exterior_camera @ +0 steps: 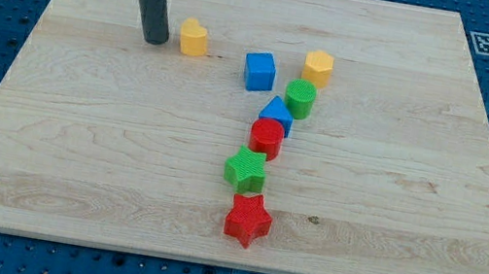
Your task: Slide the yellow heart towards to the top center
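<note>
Nearest the view's bottom, a ridged red plastic star block (pixel 248 219) sits on the pale wooden bench (pixel 75 150), with a ridged green star-shaped block (pixel 245 169) just above it. The line runs upward through a red ridged cylinder-like block (pixel 266 137), a blue triangular block (pixel 278 114) partly hidden behind it, and a green ridged cylinder (pixel 300 98). Beyond them stand a blue cube (pixel 259 70) and a yellow-orange hexagonal block (pixel 317 68).

Farthest back, in the upper left part of the bench, is the task's thing: the yellow plastic heart block (pixel 193 37). My tip (pixel 154 41) rests on the bench just beside it, on the view's left. There is no gripper here, only the bare rod, so nothing opens or closes.

The top centre lies up and to the view's right of the heart. Pushing from where I stand would likely drive it straight right, toward the blue cube. The better approach, I judge, is to bring my tip round to the heart's lower left, then push diagonally up and right, keeping contact through the block's middle so it does not spin off. The blue cube is the nearest thing in the way; the path above it looks open.
</note>
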You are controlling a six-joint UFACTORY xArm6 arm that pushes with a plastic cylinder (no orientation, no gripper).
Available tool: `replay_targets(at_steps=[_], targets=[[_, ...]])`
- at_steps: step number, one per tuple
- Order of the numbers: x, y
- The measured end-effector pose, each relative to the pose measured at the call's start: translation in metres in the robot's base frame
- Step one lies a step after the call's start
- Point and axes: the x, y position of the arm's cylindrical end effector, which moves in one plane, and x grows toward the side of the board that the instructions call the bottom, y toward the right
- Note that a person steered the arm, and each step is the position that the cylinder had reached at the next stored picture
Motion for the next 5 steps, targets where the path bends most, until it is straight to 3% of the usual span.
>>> replay_targets(at_steps=[5], targets=[[0.000, 0.053]])
